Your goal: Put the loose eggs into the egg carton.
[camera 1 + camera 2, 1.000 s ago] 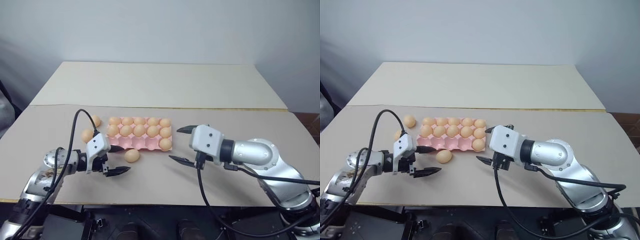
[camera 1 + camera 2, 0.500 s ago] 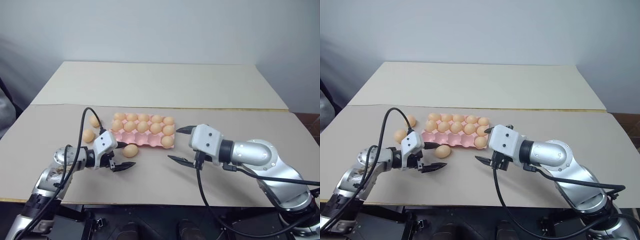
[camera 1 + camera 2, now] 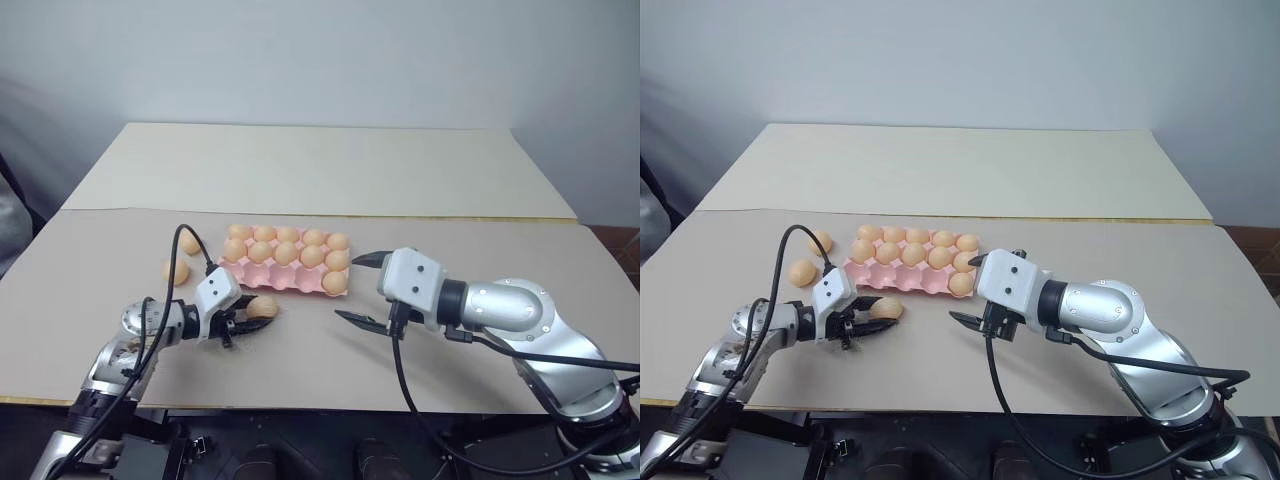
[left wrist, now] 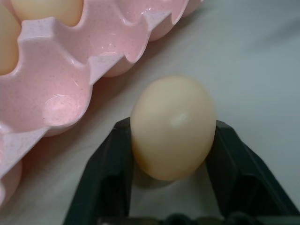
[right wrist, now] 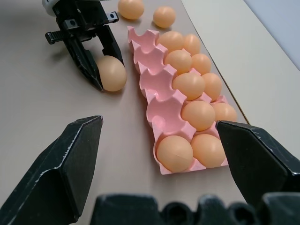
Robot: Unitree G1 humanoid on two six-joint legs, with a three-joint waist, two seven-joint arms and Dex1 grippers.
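We find the pale-pink moulded egg carton [image 3: 285, 268] mostly filled. Left gripper [image 3: 862, 323] clamps one smooth tan egg [image 4: 172, 125] beside it; right gripper [image 3: 362, 288] gapes empty. Two loose eggs [image 3: 803, 272] wait.

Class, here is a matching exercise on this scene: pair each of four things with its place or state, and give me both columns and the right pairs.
Column one:
1. left gripper
2. right gripper
3. egg carton
4. two loose eggs

Column two:
a. fingers spread, nothing between them
b. lying on the table off the carton's left end
c. closed on an egg beside the carton
d. pale pink, front row mostly bare cups

Pairs: 1-c, 2-a, 3-d, 4-b
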